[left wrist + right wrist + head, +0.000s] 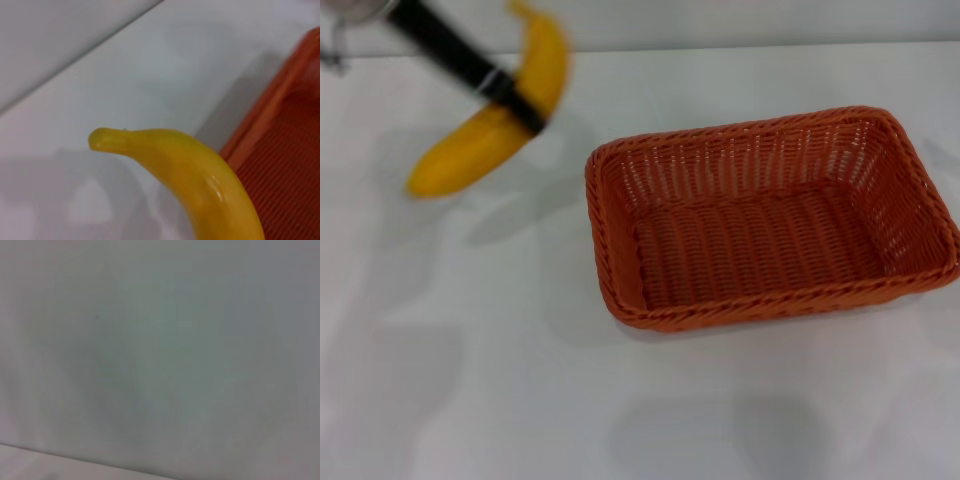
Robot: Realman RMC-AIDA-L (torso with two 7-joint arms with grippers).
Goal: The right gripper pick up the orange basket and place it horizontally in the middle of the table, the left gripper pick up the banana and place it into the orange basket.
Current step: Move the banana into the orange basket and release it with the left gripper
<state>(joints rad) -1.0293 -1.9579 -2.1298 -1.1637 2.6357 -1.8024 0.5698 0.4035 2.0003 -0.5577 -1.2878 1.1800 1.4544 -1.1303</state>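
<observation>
On the plain white table, the left gripper held clamped mid-length a smooth, probably slippery, curved yellow banana, lifted at ten o'clock from the stiff orange woven rectangular basket; the right gripper was unseen.

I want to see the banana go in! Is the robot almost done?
Almost! The orange basket already lies lengthwise on the table, empty inside. The left gripper is shut on the banana, holding it in the air to the left of the basket. Left to do: carry it over the basket and drop it in. The right gripper is out of sight.
</observation>
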